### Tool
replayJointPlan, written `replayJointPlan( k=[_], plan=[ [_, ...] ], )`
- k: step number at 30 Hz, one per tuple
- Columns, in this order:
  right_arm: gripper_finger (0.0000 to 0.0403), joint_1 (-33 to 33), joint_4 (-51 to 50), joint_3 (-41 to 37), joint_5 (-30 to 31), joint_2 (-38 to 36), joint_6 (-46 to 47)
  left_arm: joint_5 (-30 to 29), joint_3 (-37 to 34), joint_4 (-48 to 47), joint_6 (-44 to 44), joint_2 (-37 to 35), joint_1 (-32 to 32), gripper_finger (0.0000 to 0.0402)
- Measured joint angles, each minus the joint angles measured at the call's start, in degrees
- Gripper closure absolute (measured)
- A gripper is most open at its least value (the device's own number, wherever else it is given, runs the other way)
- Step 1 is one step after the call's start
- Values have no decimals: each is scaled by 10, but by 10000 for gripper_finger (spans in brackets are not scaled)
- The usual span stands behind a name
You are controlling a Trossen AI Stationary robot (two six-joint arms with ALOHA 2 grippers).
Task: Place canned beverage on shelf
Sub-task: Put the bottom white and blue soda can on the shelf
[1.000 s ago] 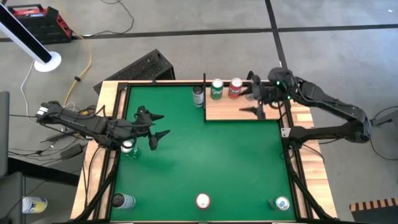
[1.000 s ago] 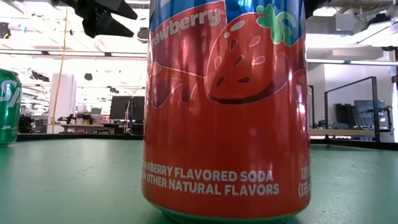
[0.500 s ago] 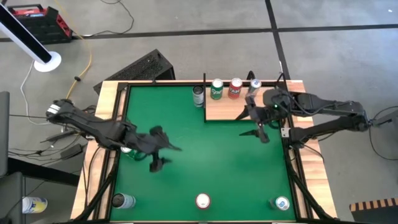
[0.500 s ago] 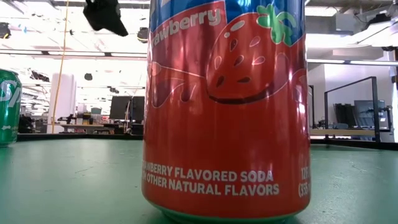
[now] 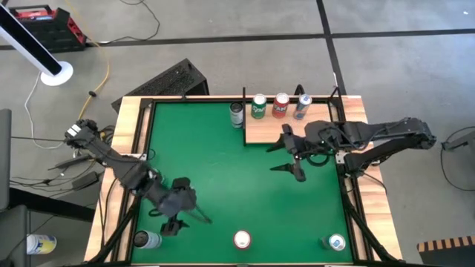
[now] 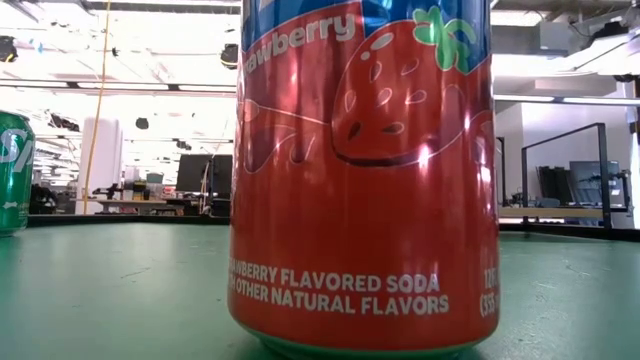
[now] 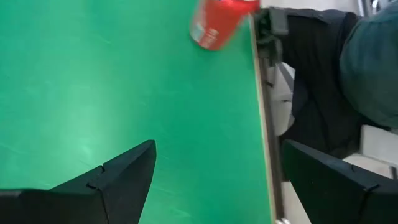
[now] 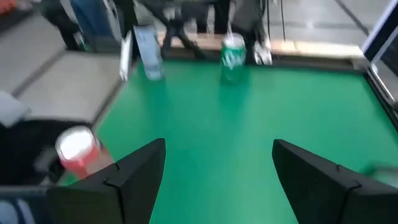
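Note:
The light-brown shelf (image 5: 315,127) lies at the table's far right. A green can (image 5: 259,106), a red can (image 5: 280,105) and a blue-silver can (image 5: 302,106) stand upright along its far edge. My right gripper (image 5: 288,158) hangs open over the green table just in front of the shelf's near left corner, holding nothing. My left gripper (image 5: 185,221) is open and tipped downward over the near left of the table. In its wrist view my left gripper (image 7: 217,149) points toward a red can (image 7: 214,25) at the near edge.
A dark can (image 5: 237,114) stands left of the shelf's divider. A silver can (image 5: 148,239), a red strawberry soda can (image 5: 242,239) and a blue can (image 5: 336,242) stand along the near edge. A green can (image 8: 233,58) stands at the left side. A person (image 7: 323,74) is beyond the near rim.
My right gripper has drawn back from the shelf's far right toward the table's middle, staying open; the blue-silver can it hid now stands in view on the shelf. My left gripper has swung from the left edge toward the near edge and tipped downward, still open.

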Motion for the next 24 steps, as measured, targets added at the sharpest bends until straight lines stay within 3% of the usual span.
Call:
replayJointPlan(
  k=[14,20,24],
  plan=[
    [83,103,177,0,34,85,71,-139,0,3,-269,0,-238,70],
    [83,118,190,0,36,95,92,-186,2,36,-304,2,-282,70],
    [83,124,189,0,37,95,104,-175,26,-41,-332,16,-291,70]
  ],
)
